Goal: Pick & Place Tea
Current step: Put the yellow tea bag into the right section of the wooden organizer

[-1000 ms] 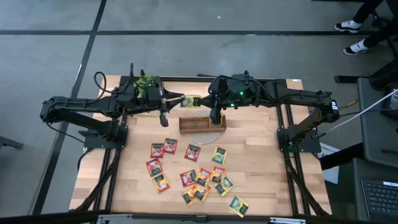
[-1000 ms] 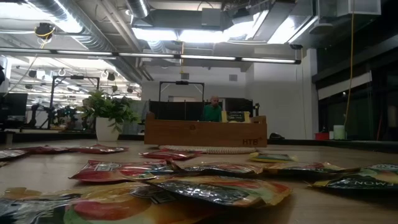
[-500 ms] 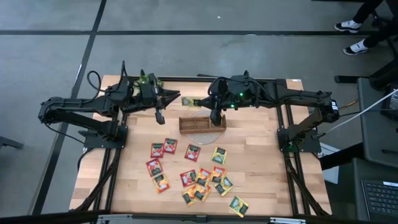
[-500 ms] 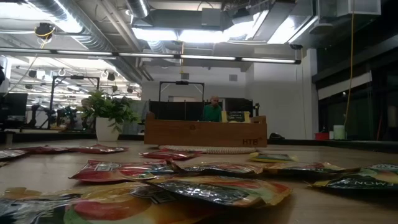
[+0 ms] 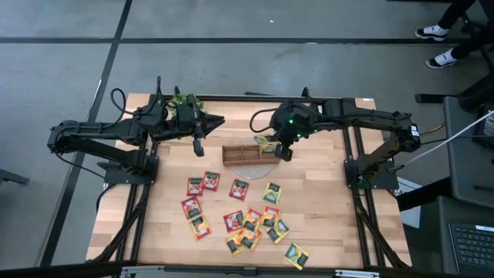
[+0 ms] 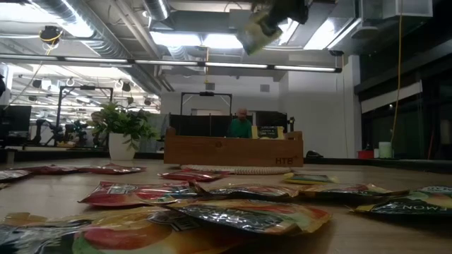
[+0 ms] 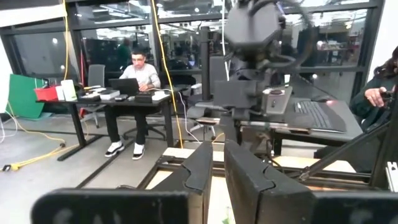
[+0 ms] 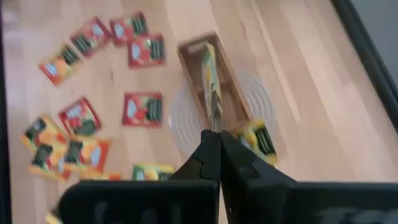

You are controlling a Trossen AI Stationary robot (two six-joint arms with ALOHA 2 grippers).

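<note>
Loose tea sachets (image 5: pixel 235 220): lay scattered over the near half of the wooden table (image 5: pixel 324 208), red, orange and yellow-green ones, some overlapping in the cluster at the near edge; three red ones sat in a loose row closer to the tray.
Wooden tray (image 5: pixel 248 154): stood past the sachets on a round pale mat, long side across the table; a yellow-green sachet stuck up above the rim at its right end, seen in the right wrist view (image 8: pixel 257 140).
Right gripper (image 5: pixel 279 147): hung above the tray's right end, fingers clamped on a yellow-green sachet (image 8: pixel 211 87), held edge-on above the tray's compartments; in the low view that sachet (image 6: pixel 256 29) hung tilted, high above the tray (image 6: pixel 233 150).
Left gripper (image 5: pixel 198 144): hovered left of the tray, well clear of it, nothing between its fingers (image 7: pixel 202 171), which stood almost together.
Potted plant (image 5: pixel 182 103): stood at the table's far left, beside the left arm.
Room beyond: a person sat at a desk (image 7: pixel 140 74) with a laptop.
</note>
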